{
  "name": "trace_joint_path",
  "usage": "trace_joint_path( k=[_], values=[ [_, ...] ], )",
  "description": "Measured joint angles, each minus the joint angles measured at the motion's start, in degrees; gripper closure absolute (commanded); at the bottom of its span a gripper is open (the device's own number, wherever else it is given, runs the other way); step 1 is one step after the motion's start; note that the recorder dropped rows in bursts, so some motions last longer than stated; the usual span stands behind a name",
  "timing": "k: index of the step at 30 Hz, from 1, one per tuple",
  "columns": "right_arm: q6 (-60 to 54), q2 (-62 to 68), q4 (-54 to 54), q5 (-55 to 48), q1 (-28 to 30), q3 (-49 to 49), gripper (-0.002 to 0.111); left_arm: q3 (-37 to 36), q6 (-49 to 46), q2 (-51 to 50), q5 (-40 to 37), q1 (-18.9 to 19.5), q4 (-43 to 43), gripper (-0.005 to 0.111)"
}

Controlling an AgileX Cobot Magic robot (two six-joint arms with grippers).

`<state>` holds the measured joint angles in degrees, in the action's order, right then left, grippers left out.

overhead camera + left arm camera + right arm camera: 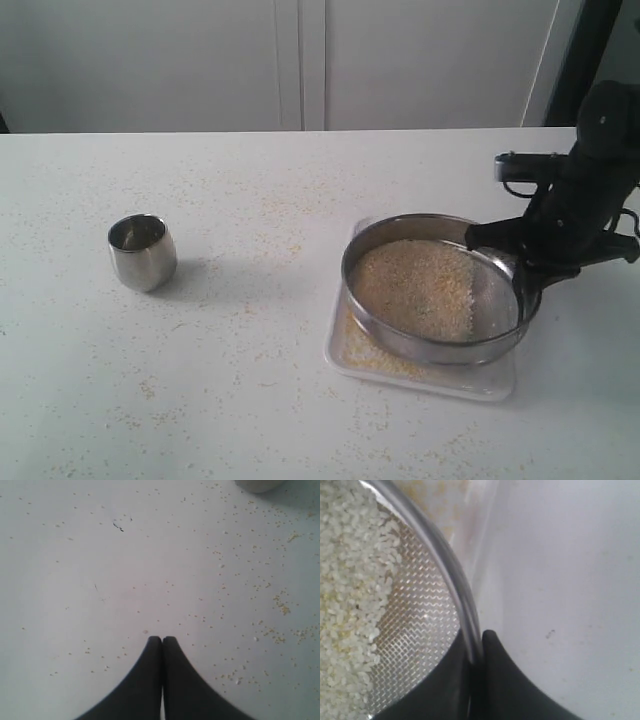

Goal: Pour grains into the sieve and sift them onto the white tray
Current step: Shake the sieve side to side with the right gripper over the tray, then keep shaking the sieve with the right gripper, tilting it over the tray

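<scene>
Right hand (476,642): clamped on sieve (440,352) rim | left hand (162,641): closed

Tabletop (250,390), left and centre: open ground, only loose grains (268,205) scattered flat on it. One upright obstacle there, a small steel cup (142,252), standing alone. A wide free lane runs between the cup and the sieve (398,337).

Right side crowded. The sieve covers most of the white tray (420,374). Right gripper (476,647) is pinched on the sieve's far-right rim, and its arm blocks approach from that side. The sieve's near and left rim are unobstructed.

Left gripper (162,640), jaws together, is over bare table.
</scene>
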<state>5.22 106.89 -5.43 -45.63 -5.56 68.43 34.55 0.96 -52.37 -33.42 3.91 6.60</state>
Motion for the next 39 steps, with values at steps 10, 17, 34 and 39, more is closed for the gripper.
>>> trace_joint_path(
  k=[10, 17, 34, 39],
  values=[
    [-1.1, -0.6, 0.4, -0.6, -0.7, 0.0, 0.108, 0.0, 0.0, 0.0, 0.0, 0.0, 0.0, 0.107],
    [4.1, -1.3, -1.0, 1.2, -0.4, 0.0, 0.108, 0.0, 0.0, 0.0, 0.0, 0.0, 0.0, 0.107],
    [4.7, -2.0, 2.1, -0.5, -1.9, -0.1, 0.108, 0.0, 0.0, 0.0, 0.0, 0.0, 0.0, 0.107],
    [5.5, -2.0, 0.5, 1.1, -0.6, 0.0, 0.108, 0.0, 0.0, 0.0, 0.0, 0.0, 0.0, 0.107]
  ],
)
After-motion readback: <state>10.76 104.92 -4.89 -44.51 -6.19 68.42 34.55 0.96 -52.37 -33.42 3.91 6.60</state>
